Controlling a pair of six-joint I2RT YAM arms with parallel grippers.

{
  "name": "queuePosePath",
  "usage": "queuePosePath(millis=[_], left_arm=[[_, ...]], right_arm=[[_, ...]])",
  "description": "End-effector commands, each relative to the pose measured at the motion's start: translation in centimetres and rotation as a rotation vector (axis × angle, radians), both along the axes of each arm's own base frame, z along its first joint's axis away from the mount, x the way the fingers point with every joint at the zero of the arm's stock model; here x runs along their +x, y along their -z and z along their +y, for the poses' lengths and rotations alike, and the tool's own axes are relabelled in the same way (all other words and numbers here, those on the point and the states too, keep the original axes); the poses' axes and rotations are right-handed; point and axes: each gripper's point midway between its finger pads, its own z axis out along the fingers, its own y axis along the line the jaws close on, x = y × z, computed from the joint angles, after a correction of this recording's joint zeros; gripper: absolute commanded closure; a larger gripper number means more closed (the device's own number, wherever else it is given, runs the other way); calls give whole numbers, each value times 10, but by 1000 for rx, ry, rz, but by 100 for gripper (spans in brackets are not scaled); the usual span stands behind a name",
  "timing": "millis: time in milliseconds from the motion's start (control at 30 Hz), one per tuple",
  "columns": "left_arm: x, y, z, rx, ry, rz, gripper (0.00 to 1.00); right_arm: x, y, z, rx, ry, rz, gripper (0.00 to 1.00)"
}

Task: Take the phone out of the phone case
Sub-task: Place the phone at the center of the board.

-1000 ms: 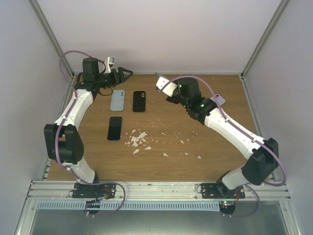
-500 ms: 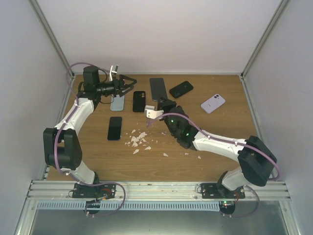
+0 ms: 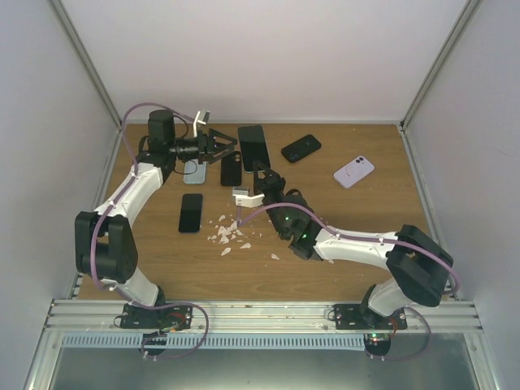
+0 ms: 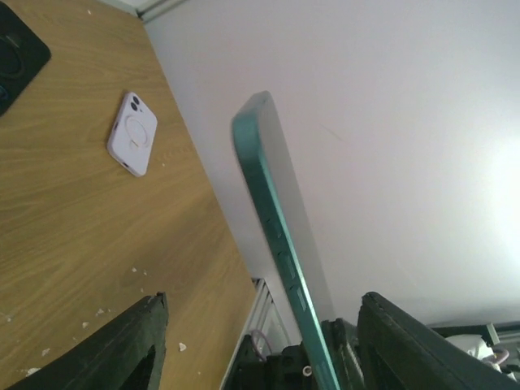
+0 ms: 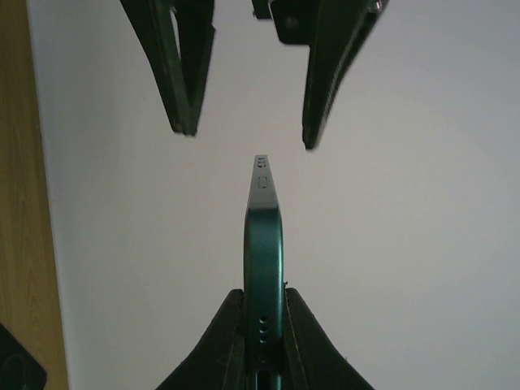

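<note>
Top view, read left to right.

- Black phone (image 3: 191,213) lies flat on the table (image 3: 366,214), near the left arm.
- Pale blue phone (image 3: 193,171) sits further back, half hidden under the left gripper (image 3: 221,147).
- The left gripper is raised off the wood and turned sideways. Its jaws are spread wide with nothing gripped. The tips point at the task's phone (image 3: 253,146) and are apart from it.
- Second black phone (image 3: 231,172) lies flat just right of the blue one.
- White scraps (image 3: 231,232) are scattered mid-table.
- The task's phone is held up in the air, far end free. Its teal case (image 4: 272,231) looks to be on all round.
- Right gripper (image 5: 264,302) is clamped on the near end, one finger against each face.
- Further right are a third black phone (image 3: 301,148) and a white phone (image 3: 354,171). Both lie flat, well clear of either arm.

Progress, my judgement: early. The phone is lifted and presented and the second gripper is lined up. There is no left grip yet and no separation showing (where case ends and phone begins can't be told from these angles).

Left to do: close the left jaws on the free end, work the phone out, and part the two.
</note>
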Motion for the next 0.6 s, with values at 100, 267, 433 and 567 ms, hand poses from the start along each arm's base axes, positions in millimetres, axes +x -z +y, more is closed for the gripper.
queuePosePath(millis=[100,267,433,567], left_arm=[[-9,-12,-16,-30,70,-48,48],[-9,-6,-19,-46,82,-17,64],[-9,-1,-20,-55,83,11,72],[-10,4,-20,-63,82,38,79]], right_arm=[[-16,-31,4,98,-17,-119,100],[-20,-28,9,93,-32,-118,99],[-21,-26,11,91,-34,-121,100],[-21,-25,13,85,-36,-122,100]])
